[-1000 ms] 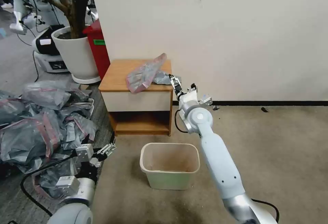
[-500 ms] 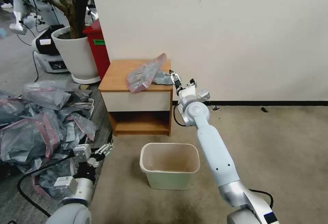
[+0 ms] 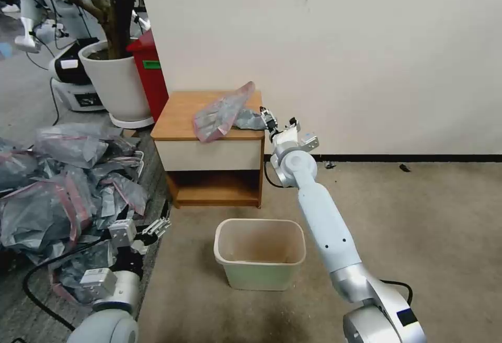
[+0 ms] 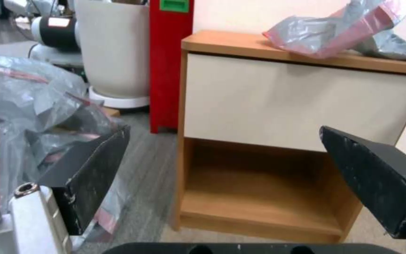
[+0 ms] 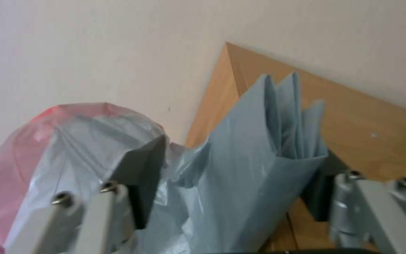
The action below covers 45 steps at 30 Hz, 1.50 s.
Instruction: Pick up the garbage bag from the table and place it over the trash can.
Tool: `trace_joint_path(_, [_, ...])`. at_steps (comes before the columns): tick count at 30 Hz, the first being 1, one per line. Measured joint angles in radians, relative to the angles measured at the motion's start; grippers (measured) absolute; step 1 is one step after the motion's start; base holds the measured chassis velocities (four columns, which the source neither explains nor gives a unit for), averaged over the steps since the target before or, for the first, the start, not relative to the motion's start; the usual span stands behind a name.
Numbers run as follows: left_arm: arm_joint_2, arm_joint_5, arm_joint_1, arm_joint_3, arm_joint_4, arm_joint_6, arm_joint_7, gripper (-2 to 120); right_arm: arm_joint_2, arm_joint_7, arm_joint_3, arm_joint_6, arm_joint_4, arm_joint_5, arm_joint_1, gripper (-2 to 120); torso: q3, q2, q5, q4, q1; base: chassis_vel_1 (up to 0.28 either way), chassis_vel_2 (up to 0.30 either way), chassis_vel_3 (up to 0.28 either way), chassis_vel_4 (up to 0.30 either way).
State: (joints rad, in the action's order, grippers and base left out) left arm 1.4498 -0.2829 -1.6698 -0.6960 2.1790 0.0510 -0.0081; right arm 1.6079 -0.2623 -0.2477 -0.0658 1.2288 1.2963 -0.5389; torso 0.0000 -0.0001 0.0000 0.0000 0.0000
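**Reaching for the bag at the nightstand's corner**

Waiting low on the left, the left gripper (image 3: 159, 225) hovers above the floor beside the heap of bags (image 3: 63, 186), a crumpled grey-and-pink mound; its black fingers (image 4: 90, 173) are spread wide with nothing between them. Farther back stands a large white round plant pot (image 3: 117, 84) holding a tree trunk, with a red box (image 3: 151, 73) just beside it.

The table (image 3: 180, 118), light-brown wood with a white drawer front, has a bare low shelf gap. On its top lies the garbage bag (image 3: 222, 110), thin, translucent and wrinkled, its pink band rising toward the wall. The trash can (image 3: 260, 253), pale green outside with rounded corners and a rolled rim, sits on the carpet in front of the table, with nothing in it.

At the table's right front corner, the right gripper (image 3: 267, 119) meets the bag's grey end. The right wrist view shows what the head view cannot: folded grey pleats of the bag (image 5: 264, 141) standing between the parted fingers (image 5: 139, 176), which are not pressed onto the plastic.
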Motion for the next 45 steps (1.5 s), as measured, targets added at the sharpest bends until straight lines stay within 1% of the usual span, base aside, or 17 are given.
trace_joint_path(2, [-0.003, 0.000, 0.000, -0.002, 0.000, 0.000, -0.001, 100, 0.000, 0.003, -0.004, 0.001, -0.006, -0.002, 0.003, 51, 0.000, 0.000, 0.0000, 0.0000, 0.000, 0.000, 0.000, 0.000, 0.000])
trace_joint_path(4, [-0.003, 0.000, 0.000, -0.003, 0.000, 0.000, -0.001, 100, 0.000, 0.004, -0.005, 0.001, -0.008, -0.004, 0.004, 47, 0.000, 0.000, 0.0000, 0.0000, 0.000, 0.000, 0.000, 0.000, 0.000])
trace_joint_path(6, [-0.004, 0.000, -0.001, -0.003, 0.000, 0.000, -0.002, 100, 0.001, 0.006, -0.006, 0.003, -0.012, -0.010, 0.005, 36, 0.000, 0.000, 0.0000, 0.0000, 0.000, 0.000, 0.000, 0.000, 0.000])
trace_joint_path(8, [-0.004, 0.000, -0.001, -0.003, 0.000, 0.001, -0.002, 100, 0.001, 0.009, -0.006, 0.003, -0.013, -0.012, 0.005, 32, 0.000, 0.000, 0.0001, 0.0000, 0.000, 0.000, 0.000, 0.000, 0.000])
trace_joint_path(9, [-0.004, 0.000, -0.002, -0.004, 0.000, 0.001, -0.002, 100, 0.001, 0.011, -0.006, 0.004, -0.014, -0.015, 0.005, 25, 0.000, 0.000, 0.0000, 0.0000, 0.000, 0.000, 0.000, 0.000, 0.000])
trace_joint_path(10, [-0.004, 0.000, -0.002, -0.004, 0.000, 0.001, -0.002, 100, 0.001, 0.011, -0.006, 0.004, -0.014, -0.015, 0.005, 25, 0.000, 0.000, 0.0000, 0.0000, 0.000, 0.000, 0.000, 0.000, 0.000])
trace_joint_path(13, [-0.004, 0.001, -0.004, -0.005, 0.000, 0.000, -0.002, 100, 0.001, 0.016, -0.007, 0.007, -0.018, -0.021, 0.000, 10, 0.000, 0.000, 0.0000, 0.0000, 0.000, 0.000, 0.000, 0.000, 0.000])
trace_joint_path(14, [-0.004, 0.001, -0.004, -0.005, 0.000, 0.000, -0.002, 100, 0.001, 0.016, -0.007, 0.007, -0.018, -0.021, 0.000, 10, 0.000, 0.000, 0.0000, 0.0000, 0.000, 0.000, 0.000, 0.000, 0.000])
trace_joint_path(16, [-0.003, 0.001, -0.006, -0.005, 0.000, 0.000, -0.002, 100, 0.001, 0.018, -0.007, 0.009, -0.017, -0.023, -0.005, 1, 0.000, 0.000, 0.0001, 0.0000, 0.000, 0.000, 0.000, 0.000, 0.000])
trace_joint_path(25, [0.002, 0.004, -0.009, -0.004, 0.000, -0.004, -0.002, 100, -0.009, 0.012, 0.001, 0.012, 0.039, -0.030, -0.035, 0, 0.000, 0.000, 0.0000, 0.0003, 0.000, 0.000, 0.000, 0.000, 0.000])
trace_joint_path(34, [-0.004, 0.004, -0.010, -0.009, 0.005, -0.009, -0.002, 100, -0.094, -0.058, 0.031, 0.008, 0.203, -0.018, -0.134, 0, 0.000, 0.000, 0.0002, 0.0000, 0.000, 0.000, 0.000, 0.000, 0.000])
trace_joint_path(37, [-0.005, 0.003, -0.007, -0.009, 0.012, -0.009, -0.002, 100, -0.145, -0.097, 0.054, 0.002, 0.324, -0.004, -0.211, 0, 0.000, 0.000, 0.0002, -0.0001, 0.000, 0.000, 0.000, 0.000, 0.000])
trace_joint_path(38, [-0.005, 0.003, -0.007, -0.009, 0.012, -0.009, -0.002, 100, -0.145, -0.097, 0.054, 0.002, 0.324, -0.004, -0.211, 0, 0.000, 0.000, 0.0002, -0.0001, 0.000, 0.000, 0.000, 0.000, 0.000])
trace_joint_path(39, [-0.003, 0.003, -0.006, -0.008, 0.013, -0.009, -0.003, 100, -0.157, -0.106, 0.060, 0.001, 0.369, -0.002, -0.239, 0, 0.000, 0.000, 0.0002, 0.0000, 0.000, 0.000, 0.000, 0.000, 0.000])
trace_joint_path(42, [0.005, 0.003, -0.006, -0.006, 0.019, -0.009, -0.003, 100, -0.191, -0.144, 0.073, -0.010, 0.529, 0.007, -0.363, 0, 0.000, 0.000, -0.0001, 0.0002, 0.000, 0.000, 0.000, 0.000, 0.000])
trace_joint_path(43, [0.005, 0.003, -0.006, -0.006, 0.019, -0.009, -0.003, 100, -0.191, -0.144, 0.073, -0.010, 0.529, 0.007, -0.363, 0, 0.000, 0.000, -0.0001, 0.0002, 0.000, 0.000, 0.000, 0.000, 0.000])
trace_joint_path(45, [0.010, 0.004, -0.007, -0.005, 0.024, -0.009, -0.003, 100, -0.208, -0.171, 0.088, -0.017, 0.626, 0.010, -0.474, 0, 0.000, 0.000, 0.0000, 0.0000, 0.000, 0.000, 0.000, 0.000, 0.000])
